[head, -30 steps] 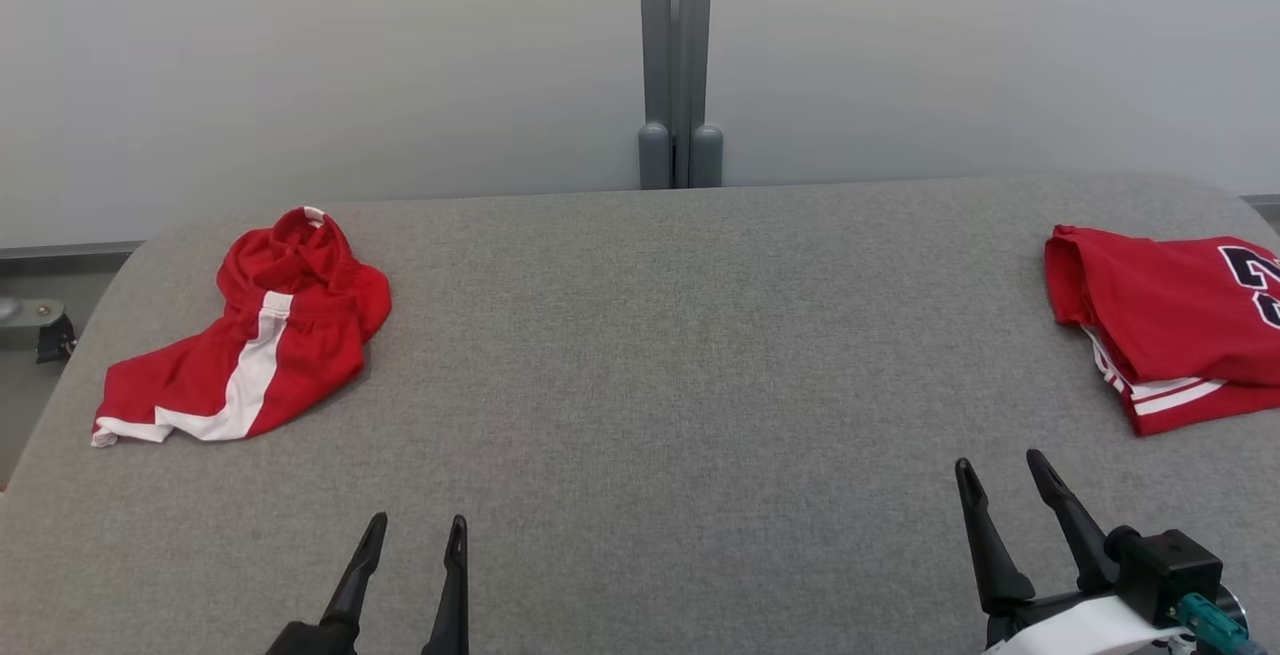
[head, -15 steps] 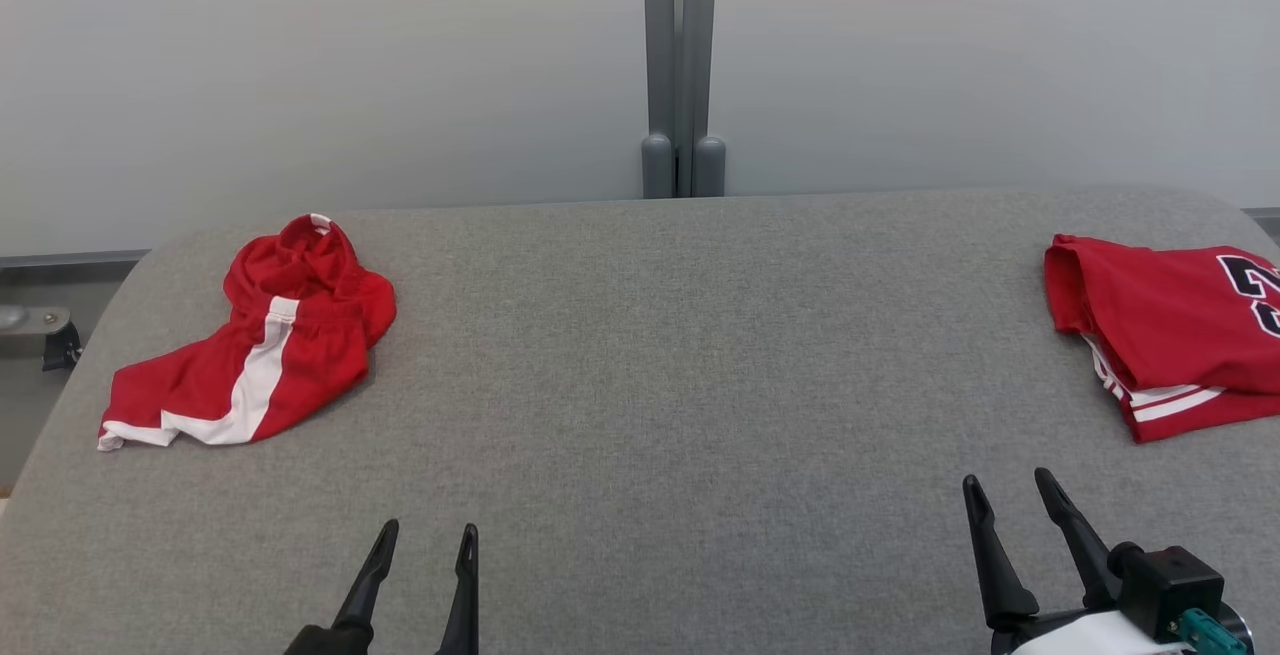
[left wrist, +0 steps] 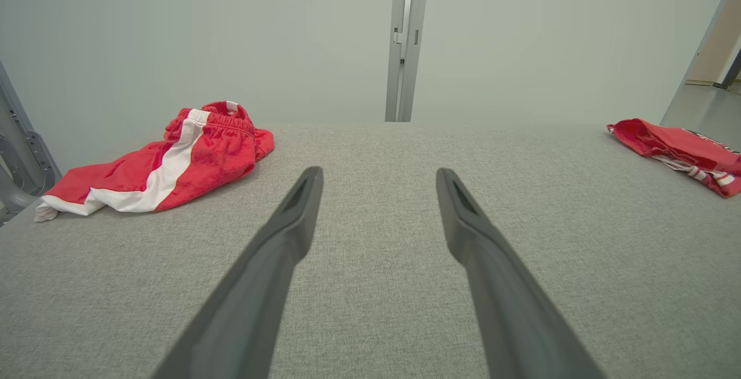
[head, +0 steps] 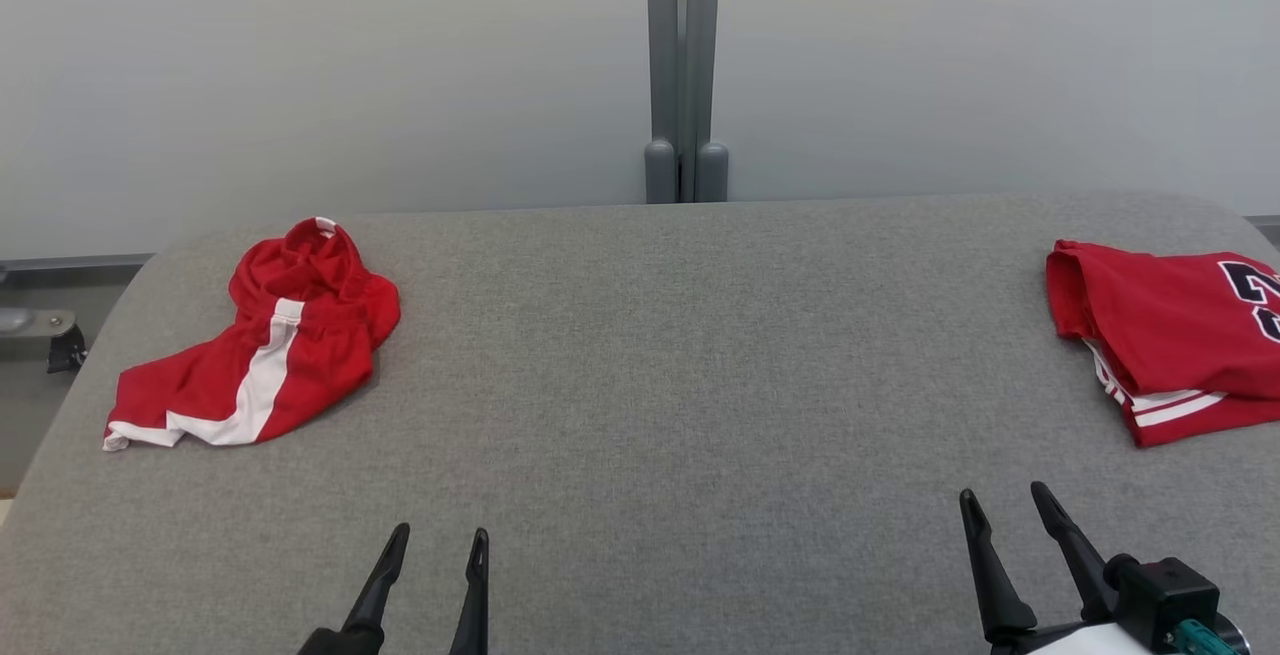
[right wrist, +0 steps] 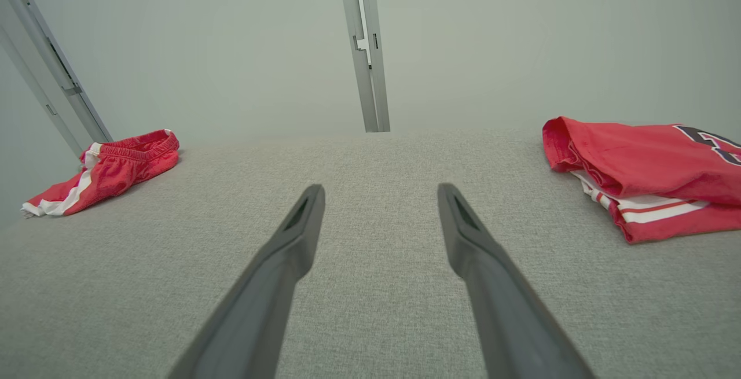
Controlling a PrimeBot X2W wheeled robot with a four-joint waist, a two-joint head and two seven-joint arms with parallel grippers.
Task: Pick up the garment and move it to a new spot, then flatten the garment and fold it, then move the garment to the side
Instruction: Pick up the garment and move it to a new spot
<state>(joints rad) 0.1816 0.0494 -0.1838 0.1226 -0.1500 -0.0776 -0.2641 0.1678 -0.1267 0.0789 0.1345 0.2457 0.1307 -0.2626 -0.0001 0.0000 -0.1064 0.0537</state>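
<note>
— How far along are you?

— Barely begun, by my reckoning. My left claw (head: 440,533) and my right claw (head: 1002,491) both hover over the near edge of the bench (head: 680,385). Each has its fingers spread wide with nothing between them.

— Where is the garment?

— The red shorts (head: 262,345) with the white side stripe lie in a rumpled heap near the far left corner. The waistband is bunched up toward the far edge, and one leg trails out toward the left edge. They are well apart from both my claws.

— And the other red thing?

— That is a red jersey (head: 1160,335) with dark numerals, lying against the right edge. It is folded into a tidy packet, with a white-striped hem peeking out beneath. It looks finished and set aside, so I take the shorts to be my job.

— So what is done?

— For the shorts, nothing that I can see. They are crumpled, not flattened, not folded, and no claw touches them.

— And what is left?

— All of it. I must pick them up, carry them to a new spot, smooth them flat, fold them, then shift the bundle to the side. The middle of the bench lies bare, which seems to me the likely place to spread them.

— Which claw goes first?

— The left one is nearer, so I would expect it to lead.
</note>
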